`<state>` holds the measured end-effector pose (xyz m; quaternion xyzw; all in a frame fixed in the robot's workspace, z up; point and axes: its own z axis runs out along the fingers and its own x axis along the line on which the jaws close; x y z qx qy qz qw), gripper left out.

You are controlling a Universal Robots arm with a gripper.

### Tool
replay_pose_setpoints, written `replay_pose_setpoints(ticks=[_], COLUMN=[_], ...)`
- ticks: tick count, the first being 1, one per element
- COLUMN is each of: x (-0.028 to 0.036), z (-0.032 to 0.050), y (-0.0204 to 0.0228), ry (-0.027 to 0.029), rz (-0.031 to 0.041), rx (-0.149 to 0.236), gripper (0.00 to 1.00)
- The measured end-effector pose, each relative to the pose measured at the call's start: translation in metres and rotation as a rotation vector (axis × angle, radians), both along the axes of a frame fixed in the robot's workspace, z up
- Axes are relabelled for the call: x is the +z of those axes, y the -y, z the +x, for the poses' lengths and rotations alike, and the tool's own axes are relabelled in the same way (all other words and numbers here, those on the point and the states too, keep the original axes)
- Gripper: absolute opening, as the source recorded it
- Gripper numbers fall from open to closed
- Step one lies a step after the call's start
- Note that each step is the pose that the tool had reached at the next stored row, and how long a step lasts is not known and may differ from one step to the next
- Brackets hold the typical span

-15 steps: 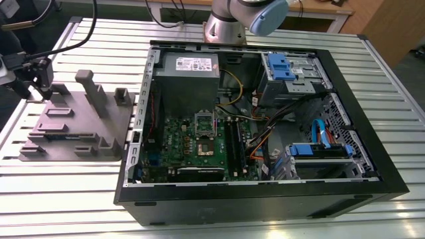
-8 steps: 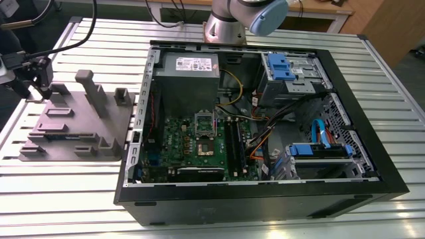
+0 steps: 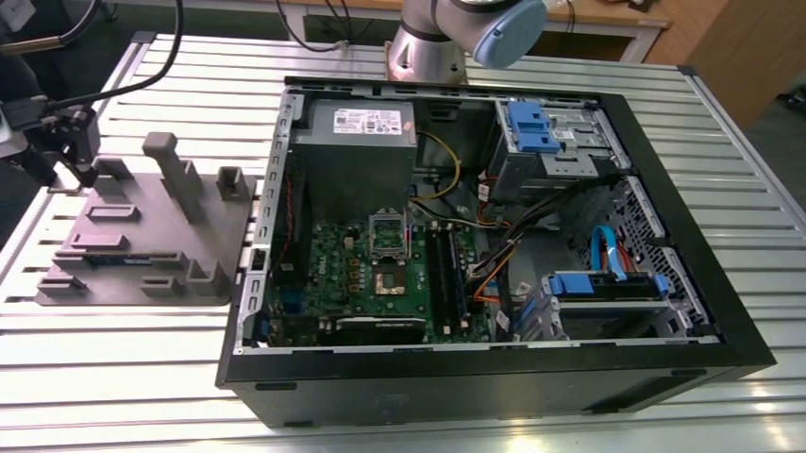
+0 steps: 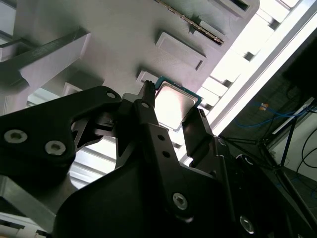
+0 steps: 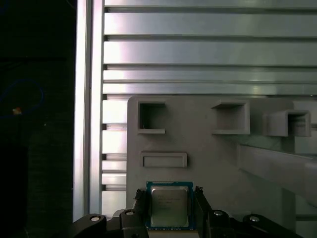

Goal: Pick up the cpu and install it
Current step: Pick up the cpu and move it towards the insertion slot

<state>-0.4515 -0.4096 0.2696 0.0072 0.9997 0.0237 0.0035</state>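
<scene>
**Gripper holding the cpu**

At the exterior view's left we see the gripper over the grey fixture. In the first wrist view it flanks the cpu, which is held up above the fixture's edge. It clamps the cpu. The open computer case stands to the right.

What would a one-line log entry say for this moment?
stage: picking cpu | gripper: holding cpu above grey fixture plate | grip: clamping cpu | cpu: not yet in computer case
</scene>
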Motion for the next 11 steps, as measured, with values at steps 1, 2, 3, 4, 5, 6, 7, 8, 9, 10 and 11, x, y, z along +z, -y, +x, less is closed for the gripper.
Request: replay_pose_setpoints(ticks=[1,2,3,4,5,6,7,8,9,10,11], x=[0.0004,0.0007,0.001,0.0013,0.0017,0.0023,0.003,0.0034,0.0038,0.0043,0.0049], z=[0.0,0.0,0.0,0.0,0.0,0.0,0.0,0.0,0.0,0.0,0.0], y=[0.0,0.0,0.0,0.0,0.0,0.0,0.0,0.0,0.0,0.0,0.0], ry=[-0.0002,-0.0001,-0.0001,0.0,0.0,-0.0002,-0.0002,-0.0001,0.0001,0.0,-0.0001], rz=[-0.0001,-0.0001,-0.0001,0.0,0.0,-0.0001,-0.0002,-0.0001,0.0,0.0,-0.0001], rx=[0.0,0.0,0.0,0.0,0.0,0.0,0.0,0.0,0.0,0.0,0.0], gripper=[0.47,0.47,0.47,0.47,0.47,0.47,0.47,0.47,0.47,0.47,0.47])
